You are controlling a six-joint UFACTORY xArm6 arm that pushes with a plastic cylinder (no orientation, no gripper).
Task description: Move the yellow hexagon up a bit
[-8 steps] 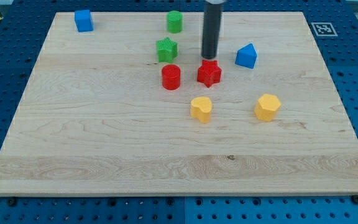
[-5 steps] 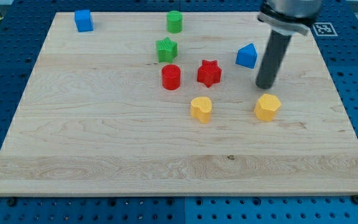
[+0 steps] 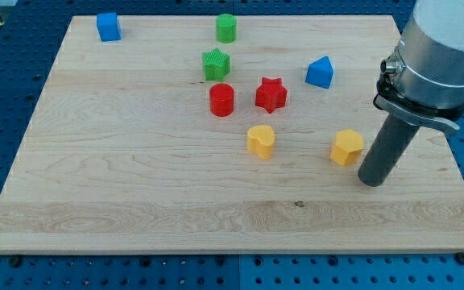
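The yellow hexagon (image 3: pixel 346 147) lies on the wooden board at the view's right, below the blue block. My tip (image 3: pixel 371 182) rests on the board just to the lower right of the hexagon, close to it; I cannot tell whether they touch. The dark rod rises from the tip toward the view's upper right into the grey arm housing (image 3: pixel 440 56).
A yellow heart-like block (image 3: pixel 260 140) lies left of the hexagon. A red star (image 3: pixel 271 94), a red cylinder (image 3: pixel 221 100), a green star (image 3: pixel 215 64), a green cylinder (image 3: pixel 226 27), a blue block (image 3: pixel 319 72) and a blue cube (image 3: pixel 108 26) lie higher up. The board's right edge (image 3: pixel 449 153) is well to the right of the tip.
My tip moved from above the red star rightward and down, past the hexagon's upper side, to its lower right. The hexagon sits slightly lower than before.
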